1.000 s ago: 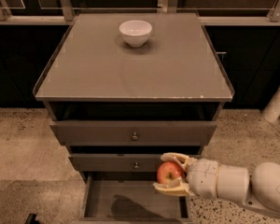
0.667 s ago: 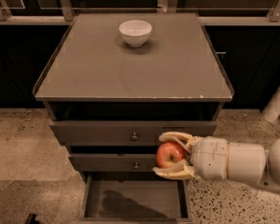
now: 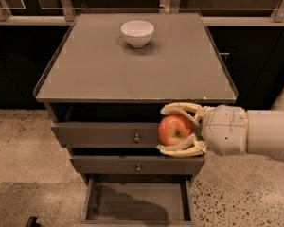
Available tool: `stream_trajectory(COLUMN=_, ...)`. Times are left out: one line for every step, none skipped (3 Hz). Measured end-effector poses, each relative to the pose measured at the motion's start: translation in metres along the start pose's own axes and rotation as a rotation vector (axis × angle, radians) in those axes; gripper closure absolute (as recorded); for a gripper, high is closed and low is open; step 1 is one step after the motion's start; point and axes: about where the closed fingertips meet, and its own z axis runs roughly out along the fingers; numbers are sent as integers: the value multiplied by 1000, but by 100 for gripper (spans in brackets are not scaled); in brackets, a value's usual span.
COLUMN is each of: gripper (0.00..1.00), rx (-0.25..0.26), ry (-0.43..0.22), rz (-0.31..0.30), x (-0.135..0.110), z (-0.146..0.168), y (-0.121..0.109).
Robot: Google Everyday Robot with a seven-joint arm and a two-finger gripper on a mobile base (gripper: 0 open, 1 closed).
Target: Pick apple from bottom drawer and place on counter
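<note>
Below the counter's (image 3: 132,74) front edge, five o'clock from the bowl (image 3: 137,33), the gripper (image 3: 162,130) pinches the apple (image 3: 175,130) top and bottom; firm, light, probably slippery, best held at its widest.

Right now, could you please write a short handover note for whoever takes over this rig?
Gripper: shut on the small round red apple, held in front of the top drawer, just below the edge of the flat grey-brown counter.
Narrow dark wooden bottom drawer: pulled open.
Round white bowl: at the counter's back.
Done: apple out of the drawer.
Left: raise it over the rim, set it on the counter, release.
</note>
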Motion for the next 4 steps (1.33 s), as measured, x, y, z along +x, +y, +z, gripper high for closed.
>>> stream_trajectory(gripper=100, rx=42, ry=-75, rz=-47, x=-2, z=-3, y=-17)
stream_trajectory(gripper=100, rx=41, ry=-97, rz=-82, x=-7, z=-8, y=-56)
stream_trajectory(gripper=100, rx=24, ry=-105, rz=-103, x=-18, z=-3, y=-109)
stream_trajectory(gripper=100, rx=23, ry=-56, rz=-99, x=-20, z=6, y=-159)
